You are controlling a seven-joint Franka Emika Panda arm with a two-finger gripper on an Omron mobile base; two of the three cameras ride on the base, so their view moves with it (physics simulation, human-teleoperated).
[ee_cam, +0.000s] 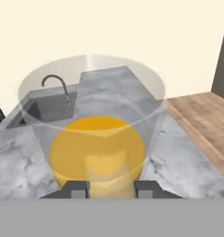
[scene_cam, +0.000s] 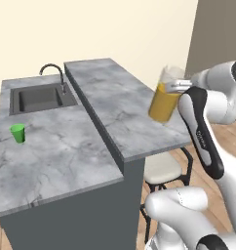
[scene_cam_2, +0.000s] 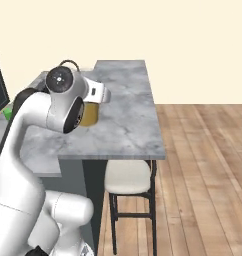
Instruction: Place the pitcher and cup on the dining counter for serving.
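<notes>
Presently, notes by item:
Pitcher: tall clear glass pitcher [scene_cam: 165, 100] with orange juice in its lower part was tilted and held up above the raised slab, near the slab's right edge in the left base view; in the right base view its orange body [scene_cam_2: 89, 113] showed just behind the arm's wrist.
Gripper: two-finger gripper [ee_cam: 111, 189] was clamped on the pitcher's near side, dark tips either side of the glass in the hand view, looking down into the juice [ee_cam: 97, 150].
Dining counter: long raised grey-white marble slab on a dark grey base [scene_cam: 121, 110] lay under the pitcher; whether the pitcher's base touched it, could not tell.
Cup: small bright green tapered cup [scene_cam: 18, 133] stood upright on the lower marble worktop [scene_cam: 61, 151], well apart from the pitcher, in front of the sink.
Sink: dark grey basin [scene_cam: 39, 97] with a curved faucet [scene_cam: 54, 73] at its back right corner.
Stool: cream-seated stool with black legs [scene_cam_2: 126, 177] stood under the slab's overhang, on the wooden floor [scene_cam_2: 203, 175].
</notes>
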